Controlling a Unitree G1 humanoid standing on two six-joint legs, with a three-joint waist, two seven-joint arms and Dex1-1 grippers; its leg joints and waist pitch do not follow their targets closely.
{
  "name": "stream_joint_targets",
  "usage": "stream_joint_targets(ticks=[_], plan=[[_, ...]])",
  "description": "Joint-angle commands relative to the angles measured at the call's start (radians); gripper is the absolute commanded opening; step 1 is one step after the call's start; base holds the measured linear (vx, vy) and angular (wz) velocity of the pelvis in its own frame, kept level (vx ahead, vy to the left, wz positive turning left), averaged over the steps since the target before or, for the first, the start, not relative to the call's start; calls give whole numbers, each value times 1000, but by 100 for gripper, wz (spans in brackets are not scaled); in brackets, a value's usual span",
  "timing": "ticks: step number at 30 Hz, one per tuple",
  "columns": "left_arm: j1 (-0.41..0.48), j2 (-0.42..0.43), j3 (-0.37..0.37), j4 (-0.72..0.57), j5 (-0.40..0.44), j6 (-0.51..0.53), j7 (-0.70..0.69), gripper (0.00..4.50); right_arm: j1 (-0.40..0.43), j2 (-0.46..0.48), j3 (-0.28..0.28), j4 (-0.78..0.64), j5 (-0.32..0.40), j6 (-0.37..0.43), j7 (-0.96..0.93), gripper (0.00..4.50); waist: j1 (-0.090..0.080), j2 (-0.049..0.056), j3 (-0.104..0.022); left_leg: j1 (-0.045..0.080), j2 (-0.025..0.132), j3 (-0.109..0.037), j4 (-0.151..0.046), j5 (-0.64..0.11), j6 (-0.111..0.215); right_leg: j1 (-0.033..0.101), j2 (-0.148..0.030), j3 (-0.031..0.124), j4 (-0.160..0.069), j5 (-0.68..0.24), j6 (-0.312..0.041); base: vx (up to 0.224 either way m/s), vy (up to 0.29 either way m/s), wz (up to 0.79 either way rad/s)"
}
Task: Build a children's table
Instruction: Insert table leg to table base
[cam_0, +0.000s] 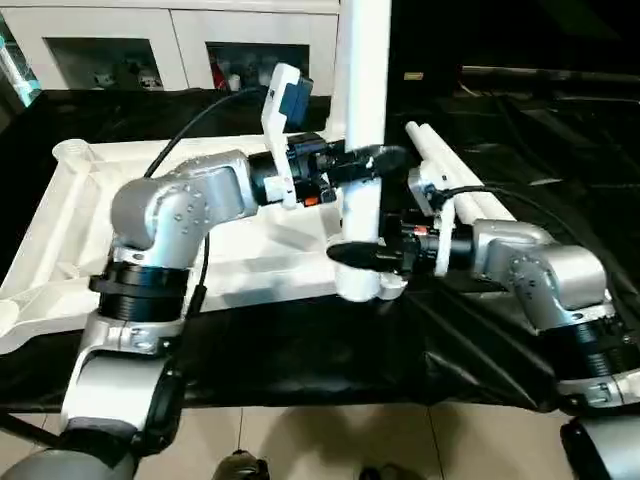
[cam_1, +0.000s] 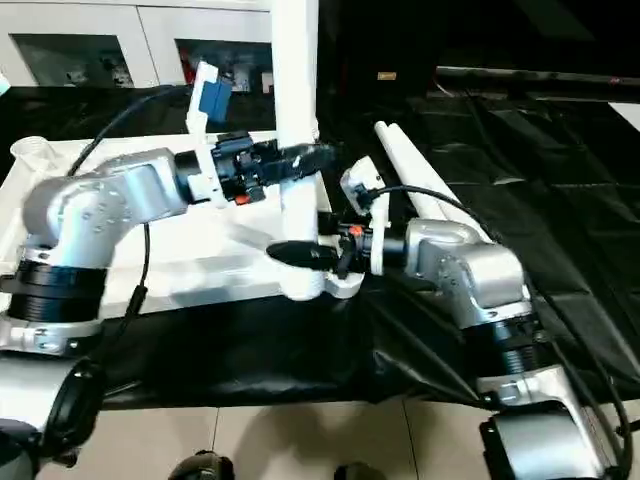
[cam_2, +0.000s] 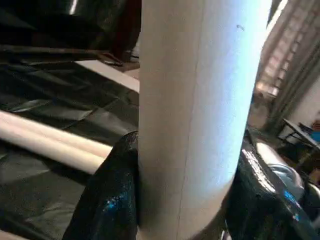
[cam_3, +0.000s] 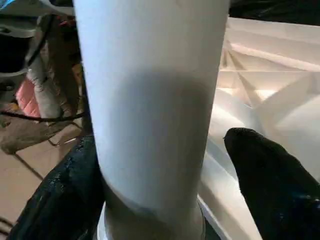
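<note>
The children's table top (cam_0: 60, 250) lies upside down on black sheeting, ribbed underside up. One white leg (cam_0: 362, 100) stands upright in its near right corner socket (cam_0: 372, 286). My left gripper (cam_0: 374, 158) is shut on this leg partway up, and both black fingers (cam_2: 107, 200) press against the tube (cam_2: 195, 115). Lower down, just above the socket, my right gripper (cam_0: 356, 256) stands open around the same leg (cam_3: 155, 110). One finger (cam_3: 65, 195) lies against it and the other finger (cam_3: 265, 170) stands apart from it.
Two spare white legs (cam_0: 455, 175) lie side by side on the black sheet (cam_0: 300, 350) behind my right arm. A white cabinet (cam_0: 180, 40) stands at the back. The sheet's front edge meets tiled floor (cam_0: 330, 440).
</note>
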Motion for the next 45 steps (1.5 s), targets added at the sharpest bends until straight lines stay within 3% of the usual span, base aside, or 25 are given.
stream_joint_targets(ticks=[1,8,27,34,36,38,39,40,42,45], plan=[[-6,-2,-18,-39,-40,21,-39,188,1,-23,5,9,-17,14,-4,372,3,-7,-106,13,7,6,-54,-81,32,66,-58,35,-62,-100,-233,0,0,0],[-5,2,-31,-55,-54,42,-65,188,4,-40,24,-6,-1,38,49,372,3,-10,-107,14,8,4,-56,-98,19,66,-57,35,-63,-113,-229,0,0,0],[-3,10,-27,-67,-51,41,-83,188,22,-35,20,-14,28,61,71,207,4,-10,-108,14,8,4,-55,-96,18,65,-58,34,-63,-115,-227,0,0,0],[2,27,-46,-81,-42,25,-113,188,28,-35,18,-20,33,62,74,195,4,-7,-107,13,8,3,-56,-99,16,65,-58,34,-63,-118,-225,0,0,0],[-1,22,-43,-75,-43,25,-108,244,32,-31,15,-26,35,60,72,195,3,-5,-107,15,8,3,-56,-109,12,64,-58,34,-65,-122,-226,0,0,0],[-3,16,-24,-79,-72,46,-110,260,36,-27,12,-31,37,59,68,195,3,-6,-107,14,7,4,-55,-110,9,66,-58,34,-63,-116,-231,0,0,0],[-3,13,-16,-82,-83,53,-110,266,37,-25,11,-32,38,58,67,195,4,-1,-108,14,7,3,-55,-110,9,65,-58,34,-63,-115,-233,0,0,0],[-2,8,-8,-84,-83,41,-102,292,40,-22,7,-35,40,56,64,195,4,-3,-108,14,7,3,-55,-110,9,65,-57,34,-64,-112,-234,0,0,0],[2,1,4,-86,-77,20,-89,300,44,-15,2,-38,44,51,60,195,5,4,-110,14,7,2,-54,-111,10,67,-57,33,-63,-101,-239,0,0,0],[21,-26,62,-95,-105,-25,-64,310,60,1,-13,-55,55,38,49,195,6,1,-113,13,8,1,-54,-111,9,70,-58,33,-62,-81,-247,0,0,0]])
